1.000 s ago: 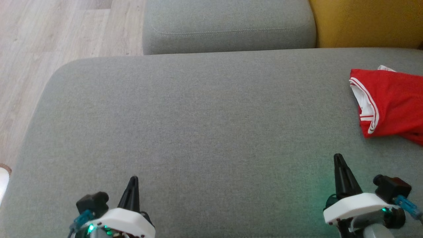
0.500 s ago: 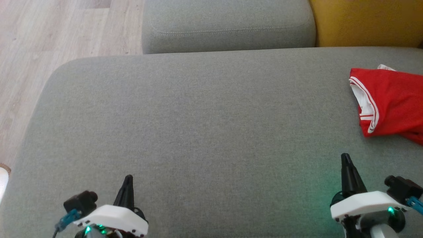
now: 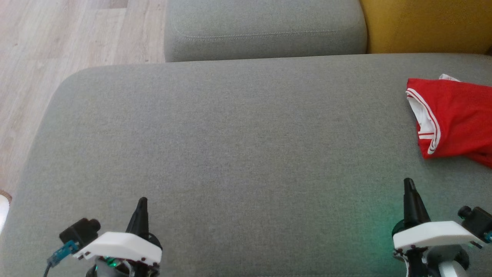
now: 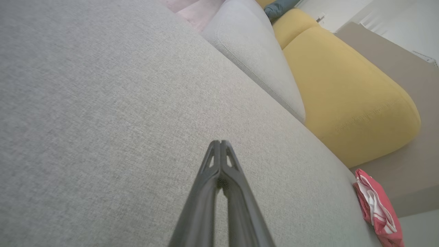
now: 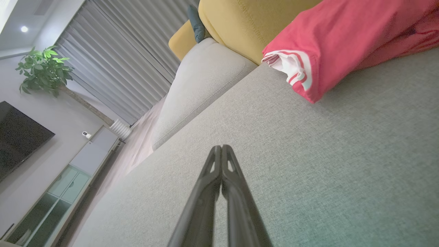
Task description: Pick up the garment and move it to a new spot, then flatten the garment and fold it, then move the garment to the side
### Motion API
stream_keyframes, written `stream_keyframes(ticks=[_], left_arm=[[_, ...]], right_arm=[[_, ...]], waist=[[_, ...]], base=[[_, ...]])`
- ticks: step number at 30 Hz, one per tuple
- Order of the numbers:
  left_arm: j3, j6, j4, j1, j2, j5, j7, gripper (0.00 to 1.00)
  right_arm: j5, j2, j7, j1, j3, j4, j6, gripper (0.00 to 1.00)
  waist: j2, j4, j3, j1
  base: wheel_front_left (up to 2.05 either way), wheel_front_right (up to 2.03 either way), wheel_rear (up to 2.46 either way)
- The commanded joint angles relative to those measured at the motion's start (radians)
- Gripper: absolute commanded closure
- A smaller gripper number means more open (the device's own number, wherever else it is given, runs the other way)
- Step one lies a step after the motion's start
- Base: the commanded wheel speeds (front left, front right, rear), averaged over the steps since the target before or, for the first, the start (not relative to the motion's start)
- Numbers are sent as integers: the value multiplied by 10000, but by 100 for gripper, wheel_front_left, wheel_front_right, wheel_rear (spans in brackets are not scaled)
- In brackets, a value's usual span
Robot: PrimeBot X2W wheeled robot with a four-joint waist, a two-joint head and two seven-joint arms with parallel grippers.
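In right wrist view, garment (image 5: pixel 343 37), plant (image 5: pixel 44 70), television (image 5: pixel 19 137)

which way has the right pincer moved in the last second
Yes: the right pincer slid rightward; its tip now lines up under the red garment's left edge.

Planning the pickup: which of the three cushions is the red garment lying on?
The big grey cushion nearest the robot; the red garment lies at its right end, not on the smaller grey cushion or yellow cushion.
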Motion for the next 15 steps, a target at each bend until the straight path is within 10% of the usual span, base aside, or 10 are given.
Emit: stream_keyframes(ticks=[1, 15], left_arm=[[341, -84, -345, -533, 26, -358, 89, 100], [746, -291, -430, -649, 23, -1722, 459, 100]], right_arm=[[411, -28, 65, -641, -16, -395, 26, 100], [1902, -33, 366, -727, -163, -450, 33, 100]], waist=[[0, -2, 5, 0], [0, -19, 38, 0]], base=[[0, 0, 0], [0, 0, 0]])
